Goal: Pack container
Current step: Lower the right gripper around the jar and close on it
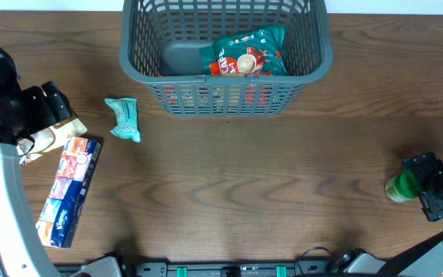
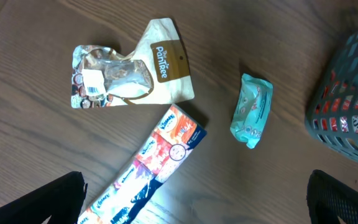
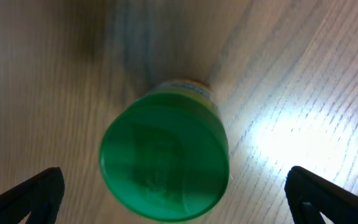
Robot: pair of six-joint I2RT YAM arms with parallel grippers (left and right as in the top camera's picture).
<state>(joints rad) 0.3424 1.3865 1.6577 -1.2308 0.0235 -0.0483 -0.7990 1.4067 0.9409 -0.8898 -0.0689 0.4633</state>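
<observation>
The dark grey slotted container stands at the table's far middle and holds a red and teal snack packet; its corner shows in the left wrist view. My left gripper is open above a beige pouch and a long tissue pack, also in the left wrist view. A teal packet lies left of the container, seen too in the left wrist view. My right gripper is open around a green-capped jar, not touching it.
The wooden table's front edge runs along the bottom, with the arm bases at the left and lower right corners.
</observation>
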